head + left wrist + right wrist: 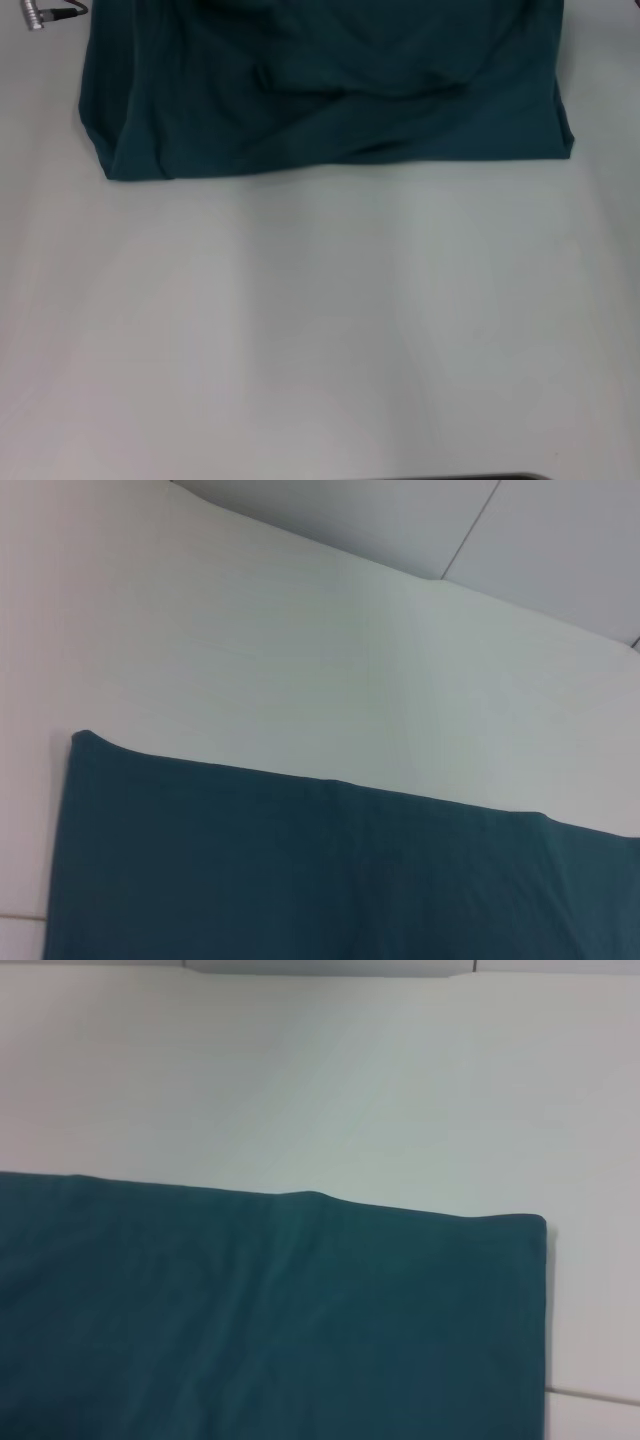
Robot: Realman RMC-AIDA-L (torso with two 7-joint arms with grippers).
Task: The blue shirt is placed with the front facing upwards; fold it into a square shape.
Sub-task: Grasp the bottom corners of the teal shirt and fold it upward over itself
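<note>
The blue shirt (330, 95) lies at the far side of the white table (320, 330), a dark teal slab of cloth with creases and a folded near edge. Its upper part runs out of the head view, and no lettering shows. The left wrist view looks down on a flat stretch of the shirt (300, 870) with one corner at its edge. Another corner and a straight edge of the shirt (270, 1320) fill the right wrist view. Neither gripper appears in any view.
A small metal plug with a black cable (45, 13) lies on the table just left of the shirt's left side. A dark strip (480, 477) marks the table's near edge. A grey floor with seams (520, 540) shows past the table.
</note>
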